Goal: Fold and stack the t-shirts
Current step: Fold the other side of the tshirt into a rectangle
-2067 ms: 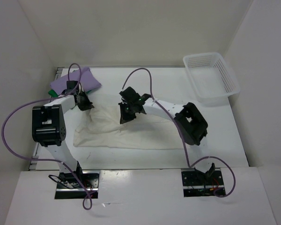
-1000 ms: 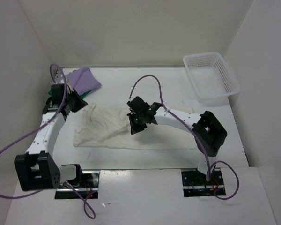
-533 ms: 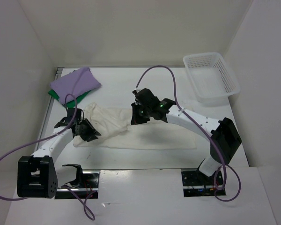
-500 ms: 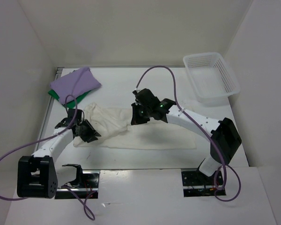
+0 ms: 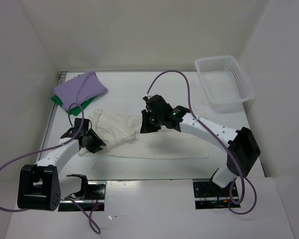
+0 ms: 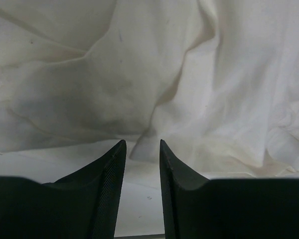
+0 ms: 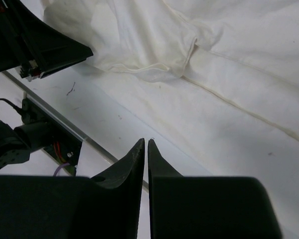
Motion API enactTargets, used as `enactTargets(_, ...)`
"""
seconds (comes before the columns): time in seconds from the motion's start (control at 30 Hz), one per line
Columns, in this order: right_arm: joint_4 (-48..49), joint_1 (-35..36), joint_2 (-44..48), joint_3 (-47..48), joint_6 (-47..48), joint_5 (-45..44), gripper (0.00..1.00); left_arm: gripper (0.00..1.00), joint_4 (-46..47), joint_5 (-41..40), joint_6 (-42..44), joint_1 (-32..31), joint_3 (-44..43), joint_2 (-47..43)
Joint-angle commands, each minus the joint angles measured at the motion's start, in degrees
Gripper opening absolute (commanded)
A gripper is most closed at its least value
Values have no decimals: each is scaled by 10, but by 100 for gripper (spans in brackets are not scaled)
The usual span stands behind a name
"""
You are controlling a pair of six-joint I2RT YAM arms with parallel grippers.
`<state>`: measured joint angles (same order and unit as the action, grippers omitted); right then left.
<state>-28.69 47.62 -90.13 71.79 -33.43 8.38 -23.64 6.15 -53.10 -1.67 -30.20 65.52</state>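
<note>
The cream t-shirt (image 5: 159, 144) lies spread across the middle of the table, bunched and wrinkled at its left end. The lavender t-shirt (image 5: 80, 87) lies folded at the far left on top of the green t-shirt (image 5: 74, 103), of which only an edge shows. My left gripper (image 5: 93, 143) sits low at the cream shirt's left near edge. In the left wrist view it (image 6: 141, 145) is slightly open and empty, with a fold of the cream cloth (image 6: 214, 74) just ahead of its tips. My right gripper (image 5: 146, 126) hovers over the shirt's bunched part; it (image 7: 144, 142) is shut and empty above the cream cloth (image 7: 229, 99).
A white mesh basket (image 5: 241, 84) stands at the far right corner. White walls close in the table on the left, back and right. The left gripper's body (image 7: 35, 45) shows at the top left of the right wrist view.
My left arm swung from beside the lavender stack down to the cream shirt's left near edge. My right gripper drifted slightly right and up over the shirt.
</note>
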Motion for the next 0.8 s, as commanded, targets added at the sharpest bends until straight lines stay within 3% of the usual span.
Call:
enactTargets(0.0,23,-7,31,-3,-2,-1,10,41,24,-2,-7,-8,15,17)
enactTargets(0.2,23,-12,31,-9,-2,9,18,41,34,-1,-7,-8,21,8)
enactTargets(0.33,28,-12,26,-9,-8,15,18,32,40,5,-7,-8,26,-8)
enactTargets(0.57,39,-12,20,-14,-8,20,19,2,24,11,0,-8,5,-21)
enactTargets(0.77,57,-12,-12,-14,-8,20,30,0,-72,23,23,-15,-83,-47)
